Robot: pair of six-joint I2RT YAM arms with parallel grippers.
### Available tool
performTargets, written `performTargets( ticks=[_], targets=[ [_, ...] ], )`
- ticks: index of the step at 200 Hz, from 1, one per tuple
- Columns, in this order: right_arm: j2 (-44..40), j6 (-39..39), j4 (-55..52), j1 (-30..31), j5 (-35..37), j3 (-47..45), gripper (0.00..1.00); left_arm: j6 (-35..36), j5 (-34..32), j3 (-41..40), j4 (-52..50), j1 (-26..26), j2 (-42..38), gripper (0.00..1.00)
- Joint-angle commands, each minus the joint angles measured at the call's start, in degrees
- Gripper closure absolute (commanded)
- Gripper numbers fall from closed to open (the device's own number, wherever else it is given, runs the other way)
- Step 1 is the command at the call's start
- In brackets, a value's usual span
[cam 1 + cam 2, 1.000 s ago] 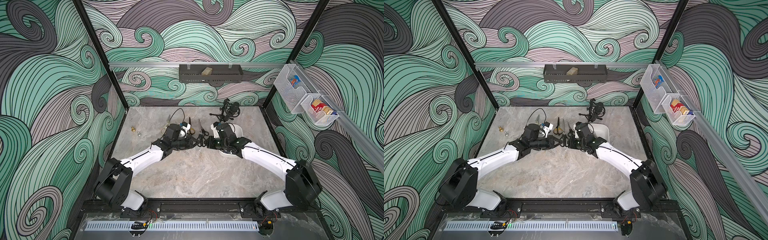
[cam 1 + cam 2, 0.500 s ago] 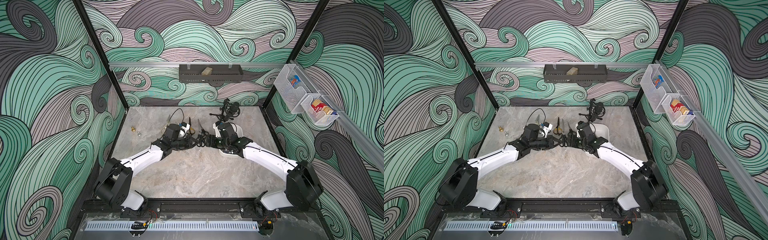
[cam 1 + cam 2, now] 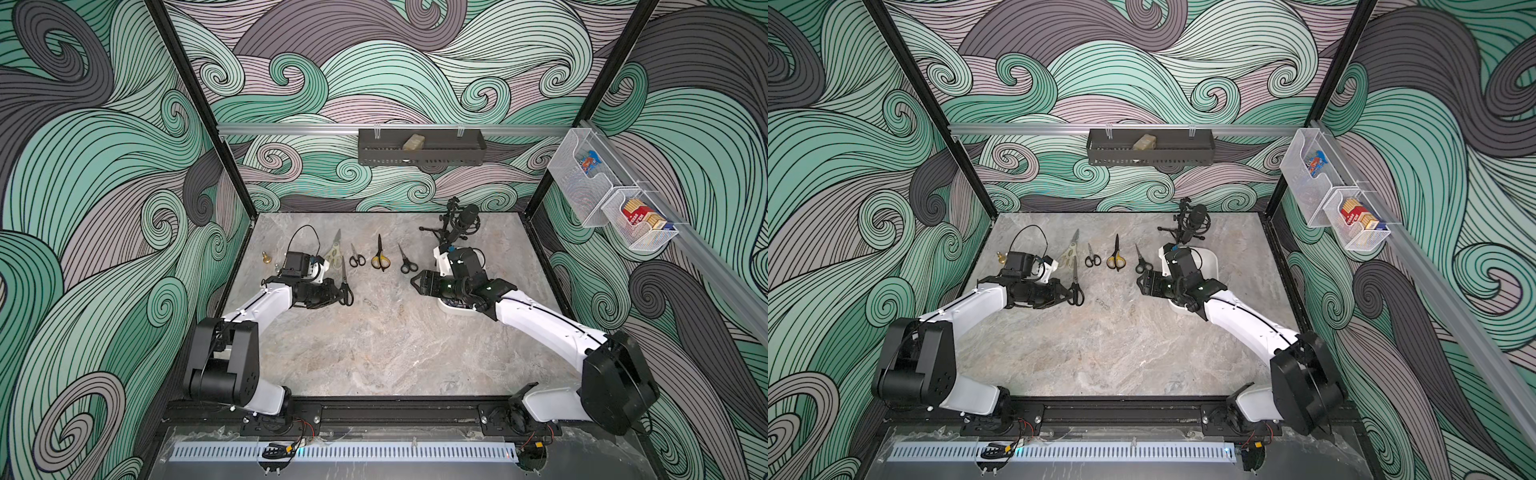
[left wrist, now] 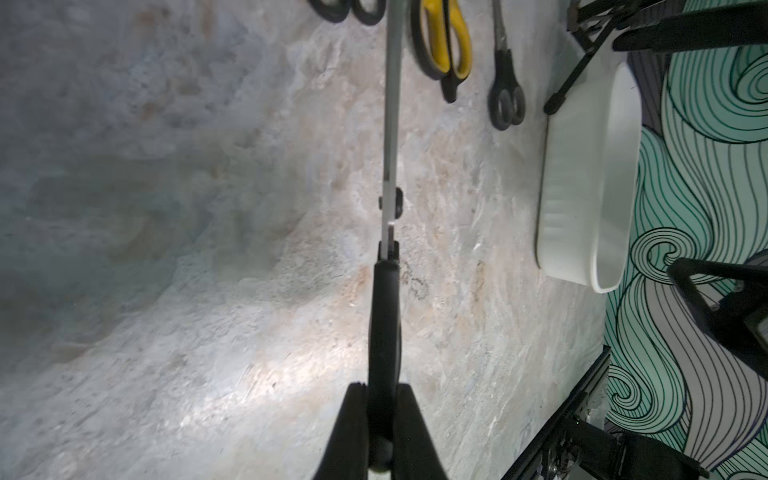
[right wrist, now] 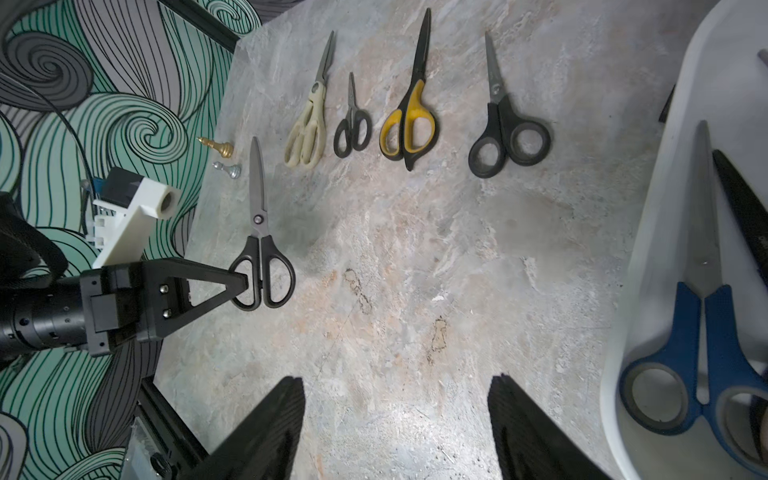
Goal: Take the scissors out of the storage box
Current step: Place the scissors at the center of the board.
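Your right pincer (image 5: 395, 382) has let go and is backing away, gaping empty. Your left pincer (image 4: 384, 390) is clamping the black scissors (image 5: 259, 232), needing set-down beside the row (image 5: 409, 120). In the box (image 4: 582, 187), blue scissors (image 5: 683, 332) are waiting.

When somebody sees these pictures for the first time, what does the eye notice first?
The row of scissors on the marble table draws the eye first, the yellow-handled scissors most of all. The left end effector is shut on the black-handled scissors close to that row. In the white box beside the open right end effector lie blue-handled scissors.
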Motion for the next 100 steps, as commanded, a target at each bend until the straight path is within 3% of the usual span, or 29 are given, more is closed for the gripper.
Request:
performTargets(
  ticks=[1,65,100],
  targets=[
    [1.46,-1.96,0.09,-0.1,-2.45,-2.08,0.27,6.98,-3.07,3.75,-7.61,0.52,2.44,0.91],
    [1.84,-6.79,-3.48,-0.38,-2.99,-1.0,0.27,7.09,-15.82,7.07,-14.07,1.5,8.2,0.91],
    [3.31,-7.22,-3.43,-0.37,-2.96,-1.3,0.27,7.09,-18.47,7.47,-14.88,1.83,9.28,0.91]
  ],
)
